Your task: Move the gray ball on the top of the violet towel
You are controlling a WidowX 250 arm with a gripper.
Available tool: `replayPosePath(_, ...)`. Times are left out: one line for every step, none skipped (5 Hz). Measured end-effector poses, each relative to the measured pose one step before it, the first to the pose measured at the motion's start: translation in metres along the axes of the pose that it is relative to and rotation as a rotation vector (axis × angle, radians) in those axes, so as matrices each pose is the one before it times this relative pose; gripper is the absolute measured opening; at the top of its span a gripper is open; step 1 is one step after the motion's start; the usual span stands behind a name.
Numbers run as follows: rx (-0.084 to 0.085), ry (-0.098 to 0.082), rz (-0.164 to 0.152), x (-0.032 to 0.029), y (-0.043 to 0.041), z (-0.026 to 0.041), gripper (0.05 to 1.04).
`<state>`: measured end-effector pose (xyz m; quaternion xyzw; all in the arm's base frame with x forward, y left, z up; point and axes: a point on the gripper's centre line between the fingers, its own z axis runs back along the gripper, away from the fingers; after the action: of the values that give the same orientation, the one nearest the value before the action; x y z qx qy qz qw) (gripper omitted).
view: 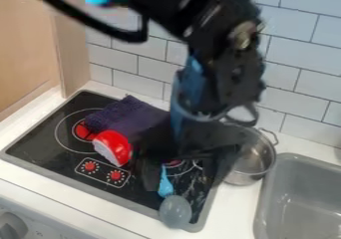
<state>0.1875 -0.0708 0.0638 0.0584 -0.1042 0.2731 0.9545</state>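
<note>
My gripper (183, 182) hangs above the right part of the stove, its two fingers spread apart and no ball between them. Just below it in the view, the gray ball (175, 211) lies at the stove's front right edge. The violet towel (130, 117) is bunched on the back left of the stove, up and to the left of the gripper. Part of the towel's right side is hidden behind the arm.
A red and white object (113, 147) sits against the towel's front. A light blue item (165, 183) lies behind the ball, beside the left finger. A metal pot (252, 163) stands right of the stove (57, 171), near the gray sink (299, 198). A tiled wall rises behind.
</note>
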Motion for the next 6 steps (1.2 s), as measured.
replayPosePath(-0.011,0.0043,0.0502,0.00709,0.00329,-0.01002,0.999)
replayPosePath(0.0049,-0.0038,0.0113,0.00394,0.00036,-0.00645,0.999)
replayPosePath(0.0274,0.0024,0.0146,0.00324,0.00408,-0.01047,0.999)
replayPosePath(0.0285,0.0153,-0.0106,-0.00281,-0.00121,-0.01315,0.999)
replayPosePath(0.043,0.0242,-0.0033,-0.00284,0.00021,-0.01383,0.999)
replayPosePath(-0.0045,-0.0046,0.0086,0.00806,-0.00665,-0.00789,0.999)
